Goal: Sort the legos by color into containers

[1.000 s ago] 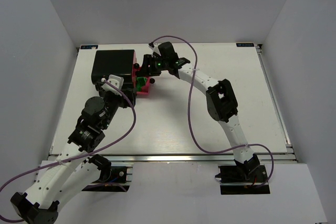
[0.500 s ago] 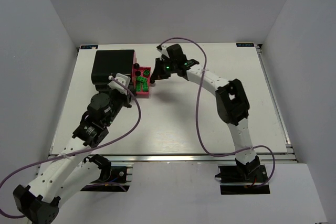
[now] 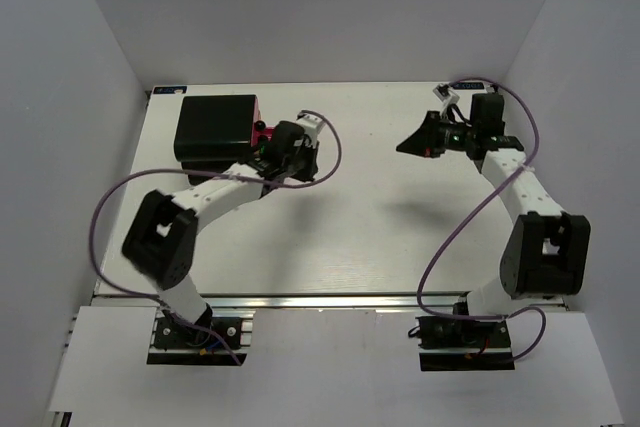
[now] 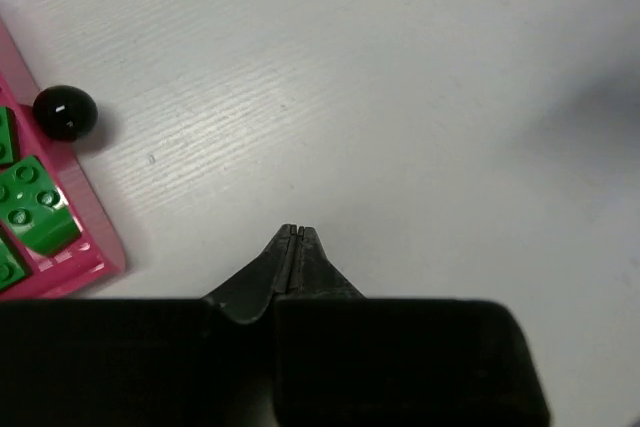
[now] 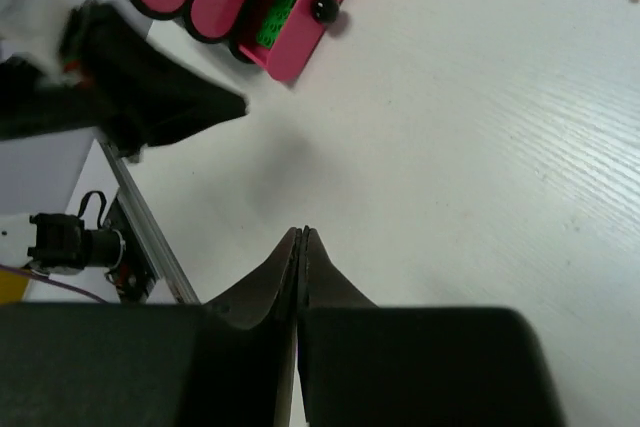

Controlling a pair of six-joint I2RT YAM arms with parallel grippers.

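Legos (image 4: 35, 209), green, lie inside the open pink drawer (image 4: 98, 242). Left gripper (image 4: 297, 233) has drawn back to just beside it and right gripper (image 5: 302, 234) has retreated far off, each pinched closed and empty. This colour seems sorted.

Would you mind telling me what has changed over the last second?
The right gripper swung away from the open pink drawer toward the right of the table and shut empty. The left gripper shifted right, past the drawer's front, and shut empty. The black cabinet and drawer, green legos inside, stayed put.
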